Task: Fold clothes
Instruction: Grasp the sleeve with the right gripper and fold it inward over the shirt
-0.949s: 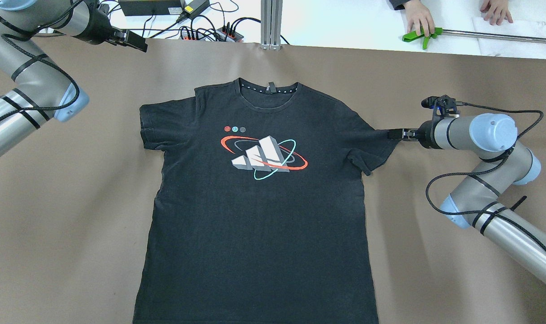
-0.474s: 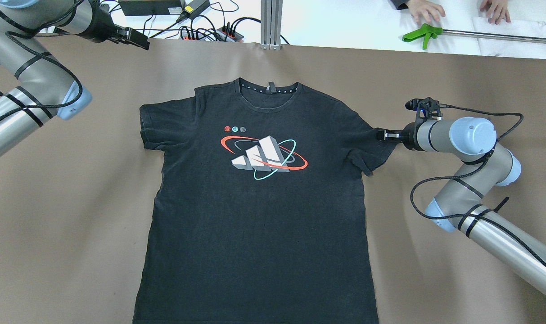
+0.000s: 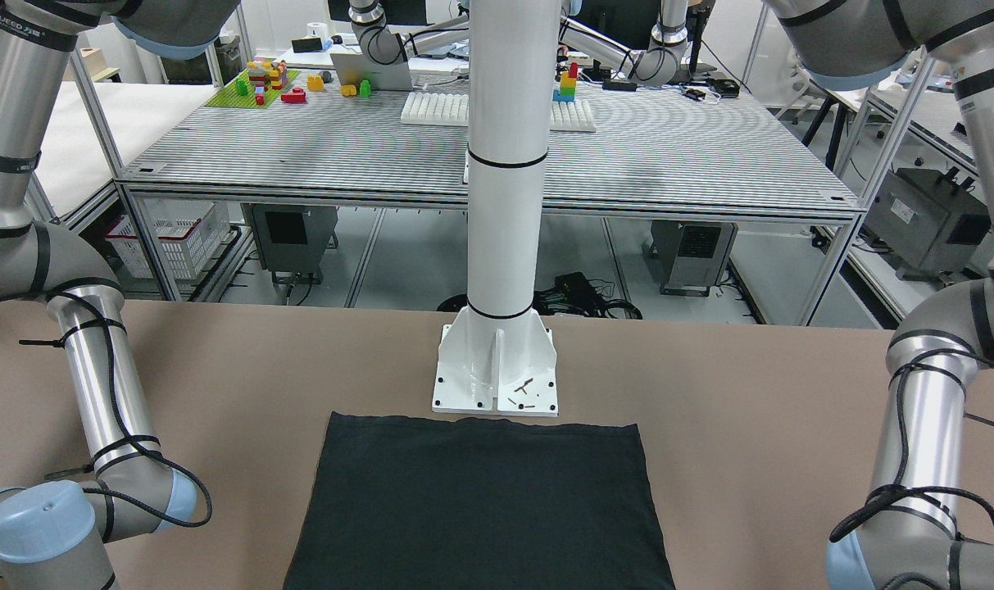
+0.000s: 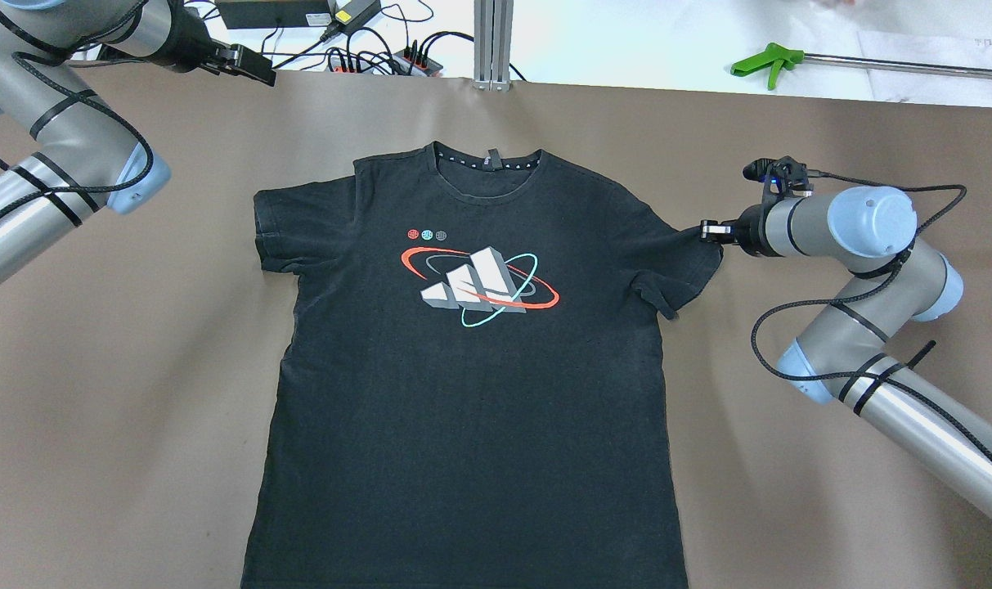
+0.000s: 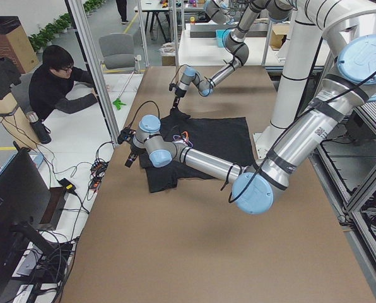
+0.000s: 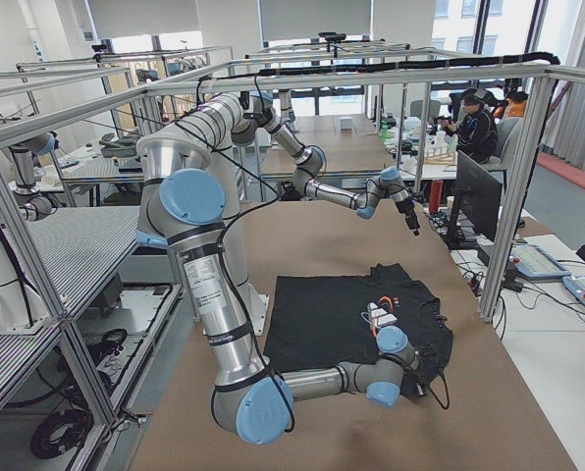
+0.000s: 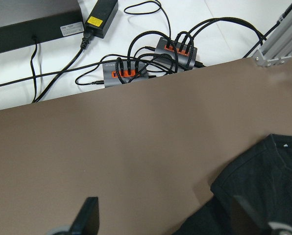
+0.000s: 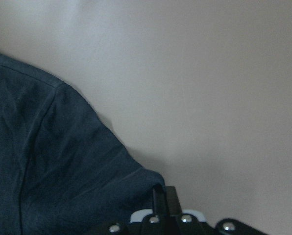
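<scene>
Right gripper (image 4: 702, 231) appears pinched on the sleeve (image 4: 677, 263) of the clothes (image 4: 471, 368), whose body lies straight ahead, long axis front to back.

The brown-covered worktop (image 4: 136, 368) carries a black T-shirt (image 4: 471, 409) spread flat in its middle, print side up. The collar points to the far edge, and the hem lies just beside the white column base (image 3: 497, 377) standing at the near edge.

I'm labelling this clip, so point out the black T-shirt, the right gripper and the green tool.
black T-shirt (image 4: 471, 425): overhead exterior view, plain lower front.
right gripper (image 4: 706, 232): overhead exterior view, fingertips at the sleeve.
green tool (image 4: 764, 60): overhead exterior view, its handle.
</scene>
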Controlling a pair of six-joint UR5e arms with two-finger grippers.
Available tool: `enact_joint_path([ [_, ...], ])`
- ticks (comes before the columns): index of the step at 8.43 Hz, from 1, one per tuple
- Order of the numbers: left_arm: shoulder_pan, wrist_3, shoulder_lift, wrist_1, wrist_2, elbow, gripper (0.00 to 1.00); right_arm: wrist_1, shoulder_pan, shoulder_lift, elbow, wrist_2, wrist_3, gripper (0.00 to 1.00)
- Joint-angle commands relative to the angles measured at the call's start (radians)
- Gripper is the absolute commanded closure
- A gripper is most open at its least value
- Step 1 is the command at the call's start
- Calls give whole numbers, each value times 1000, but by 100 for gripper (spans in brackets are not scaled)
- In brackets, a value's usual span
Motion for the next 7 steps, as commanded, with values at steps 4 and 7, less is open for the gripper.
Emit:
enact_joint_path([
  [4,1,0,-8,0,2,8,5,-248,-54,134,119,-5,41,100],
  [7,1,12,-60,-3,2,96,6,-344,-176,265,73,-247,80,100],
])
